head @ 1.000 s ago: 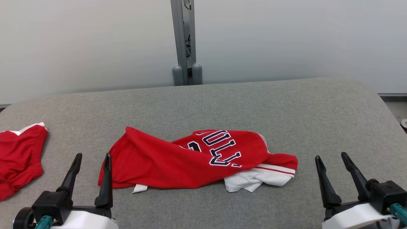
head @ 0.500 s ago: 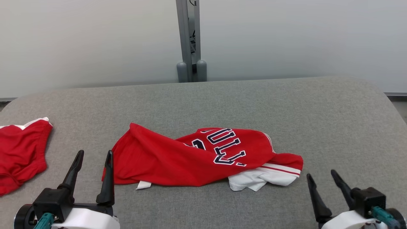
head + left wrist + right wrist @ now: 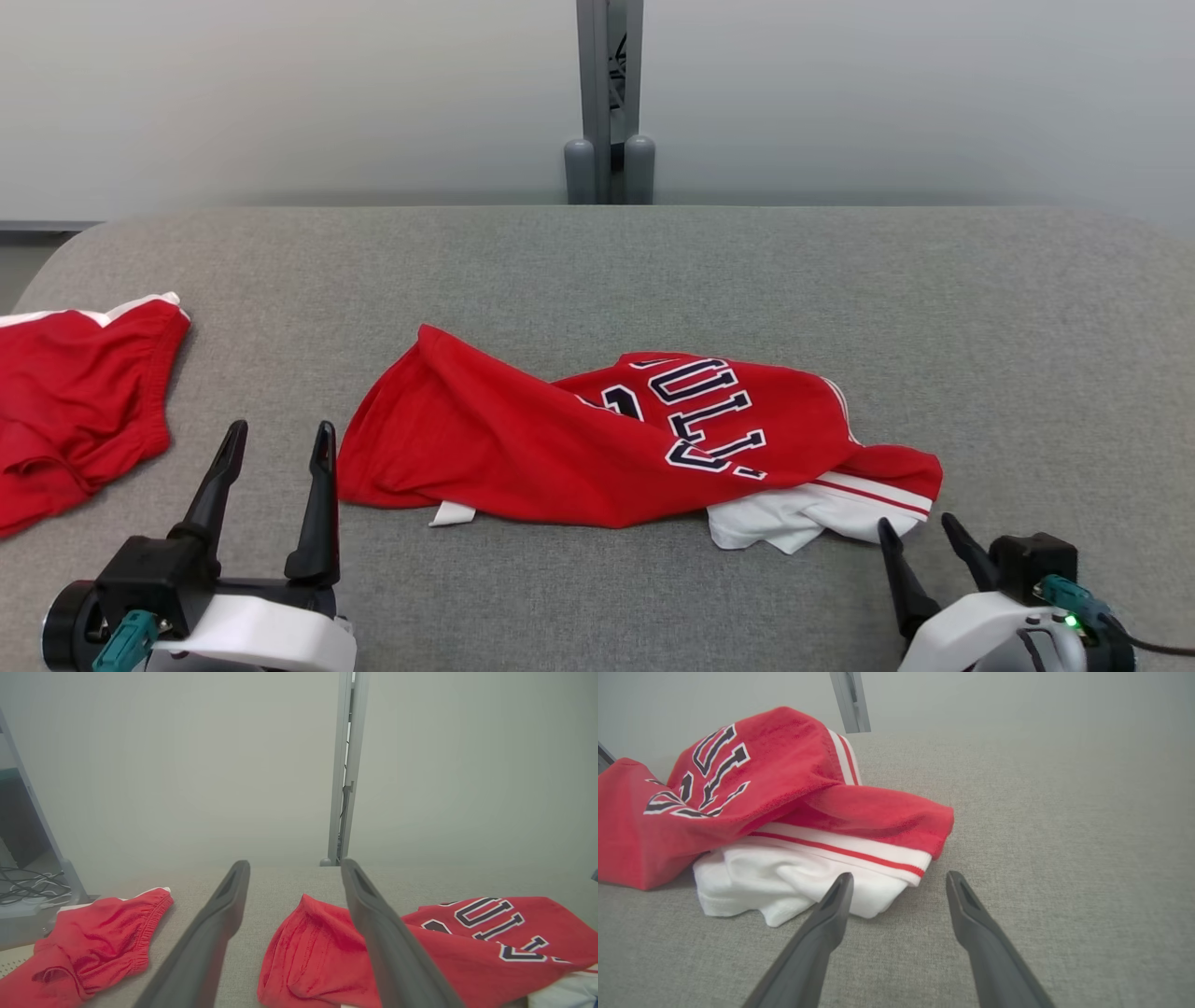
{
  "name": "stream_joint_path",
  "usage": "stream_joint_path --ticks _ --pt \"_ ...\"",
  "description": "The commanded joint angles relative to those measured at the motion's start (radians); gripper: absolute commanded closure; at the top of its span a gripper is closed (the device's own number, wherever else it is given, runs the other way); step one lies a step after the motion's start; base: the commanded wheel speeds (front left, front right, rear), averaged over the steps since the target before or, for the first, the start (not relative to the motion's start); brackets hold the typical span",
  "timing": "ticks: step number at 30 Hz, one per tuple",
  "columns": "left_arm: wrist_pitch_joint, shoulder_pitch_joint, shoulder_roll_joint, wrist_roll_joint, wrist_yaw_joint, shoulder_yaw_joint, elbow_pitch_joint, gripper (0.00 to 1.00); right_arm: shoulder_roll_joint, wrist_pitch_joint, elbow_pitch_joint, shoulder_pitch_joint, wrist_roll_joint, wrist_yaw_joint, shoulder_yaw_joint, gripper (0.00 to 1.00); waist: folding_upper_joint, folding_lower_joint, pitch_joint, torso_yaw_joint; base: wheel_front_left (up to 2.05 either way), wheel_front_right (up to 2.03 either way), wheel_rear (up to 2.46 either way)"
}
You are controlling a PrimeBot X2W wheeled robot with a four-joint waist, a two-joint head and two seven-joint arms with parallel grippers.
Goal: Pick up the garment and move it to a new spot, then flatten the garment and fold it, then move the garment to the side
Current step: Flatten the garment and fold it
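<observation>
**Garment lies crosswise, right gripper closest**

Here's the picture: the garment (image 3: 607, 448) is a crumpled red heap in the middle of the grey surface (image 3: 653, 271). Its long axis runs left to right, straight across the robot's front. It is not flat at all, with one red fold thrown over the lettering and a white end (image 3: 794, 527) bunched out from under it on the right.

Both arms sit low at the near edge, fingers pointing away from the robot. The left gripper (image 3: 280, 427) is spread wide and holds nothing. The garment's red left end lies just ahead of it and off to its right, close to the right finger, and I can't tell whether they touch.

The right gripper (image 3: 915, 521) is spread just as wide and is also empty. It looks the nearer of the two, because its fingertips sit right at the white end. In the right wrist view the striped hem lies directly ahead between the fingers, with the left fingertip at the very edge of the white cloth.

So each arm has one end of the garment in front of it. My call is that a short push forward puts the right gripper over the hem, while the left needs to shift right first.

Another red cloth (image 3: 75, 401) lies well apart on the far left, clear of all this.
</observation>
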Motion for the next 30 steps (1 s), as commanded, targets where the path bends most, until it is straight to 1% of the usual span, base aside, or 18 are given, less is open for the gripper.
stream_joint_path --ticks 1,3,4,5,6,8,11,13,16,19,21,24,27,30 --pt "-0.005 -0.025 0.002 -0.001 -0.002 0.000 0.003 0.00 -0.006 -0.011 0.039 -0.025 0.012 0.002 0.013 0.00 0.0000 0.0000 0.008 0.008 0.00 0.00 0.00" --pt "-0.007 -0.025 0.001 -0.002 -0.005 -0.002 0.007 0.00 -0.007 -0.027 0.084 -0.056 0.034 0.002 0.025 0.00 0.0000 0.0000 0.011 0.013 0.00 0.00 0.00" --pt "-0.007 -0.027 -0.001 -0.004 -0.006 -0.003 0.009 0.00 -0.008 -0.033 0.108 -0.068 0.038 0.002 0.031 0.11 0.0000 0.0000 0.013 0.015 0.00 0.00 0.00" --pt "-0.010 -0.030 -0.001 -0.005 -0.008 -0.003 0.011 0.00 -0.007 -0.042 0.123 -0.078 0.055 0.002 0.039 0.56 0.0000 0.0000 0.016 0.017 0.00 0.00 0.00" --pt "-0.012 -0.033 -0.001 -0.006 -0.007 -0.002 0.013 0.00 -0.007 -0.050 0.138 -0.088 0.054 0.002 0.043 0.99 0.0000 0.0000 0.017 0.018 0.00 0.00 0.00" --pt "-0.016 -0.036 -0.002 -0.008 -0.007 0.000 0.016 0.00 -0.006 -0.062 0.154 -0.093 0.072 0.002 0.053 1.00 0.0000 0.0000 0.018 0.018 0.00 0.00 0.00" --pt "-0.022 -0.036 -0.005 -0.012 -0.010 0.002 0.021 0.00 -0.014 -0.070 0.144 -0.084 0.081 0.002 0.068 1.00 0.0000 0.0000 0.019 0.014 0.00 0.00 0.00" --pt "-0.025 -0.036 -0.007 -0.015 -0.010 0.004 0.023 0.00 -0.028 -0.065 0.116 -0.065 0.089 0.002 0.077 1.00 0.0000 0.0000 0.022 0.007 0.00 0.00 0.00" --pt "-0.035 -0.038 -0.007 -0.019 -0.012 0.009 0.025 0.00 -0.063 -0.011 0.037 -0.028 0.105 0.001 0.104 1.00 0.0000 0.0000 0.027 -0.008 0.00 0.00 0.00" --pt "-0.042 -0.030 -0.005 -0.021 -0.012 0.015 0.025 0.00 -0.112 0.094 -0.092 0.024 0.137 0.001 0.145 1.00 0.0000 0.0000 0.030 -0.030 0.00 0.00 0.00" --pt "-0.046 -0.021 -0.003 -0.025 -0.010 0.020 0.025 0.00 -0.152 0.192 -0.201 0.065 0.167 0.001 0.170 1.00 0.0000 0.0000 0.031 -0.047 0.00 0.00 0.00" --pt "-0.052 -0.011 -0.001 -0.028 -0.005 0.027 0.022 0.00 -0.216 0.362 -0.392 0.128 0.245 0.001 0.194 1.00 0.0000 0.0000 0.033 -0.068 0.00 0.00 0.00" --pt "-0.053 -0.012 0.002 -0.030 -0.005 0.031 0.019 0.00 -0.265 0.519 -0.581 0.189 0.319 0.001 0.167 1.00 0.0000 0.0000 0.032 -0.081 0.00 0.00 0.00" --pt "-0.055 -0.015 0.002 -0.031 -0.008 0.029 0.019 0.00 -0.279 0.648 -0.742 0.232 0.392 0.001 0.116 1.00 0.0000 0.0000 0.027 -0.084 0.00 0.00 0.00"
